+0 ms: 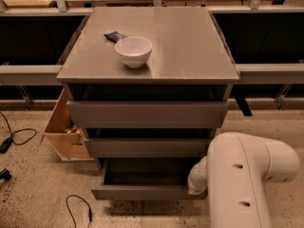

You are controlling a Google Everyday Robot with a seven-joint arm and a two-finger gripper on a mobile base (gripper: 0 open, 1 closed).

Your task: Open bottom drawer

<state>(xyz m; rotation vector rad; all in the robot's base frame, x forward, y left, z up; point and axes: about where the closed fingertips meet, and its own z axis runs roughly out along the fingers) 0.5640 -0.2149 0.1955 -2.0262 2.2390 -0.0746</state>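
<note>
The grey cabinet [156, 56] has three grey drawer fronts. The bottom drawer [142, 192] is the lowest and shortest; it stands pulled out toward me, and its shallow grey tray body [142, 171] shows, empty. My white arm [242, 175] fills the lower right. It reaches down to the drawer's right front corner, where its white rounded end meets the drawer. The gripper itself is that white rounded end.
A white bowl [133, 51] and a small dark packet [115, 36] lie on the cabinet top. The two taller drawer fronts [147, 114] stand slightly out. A light wooden box [64, 127] leans at the cabinet's left. Black cables [19, 137] lie on the speckled floor.
</note>
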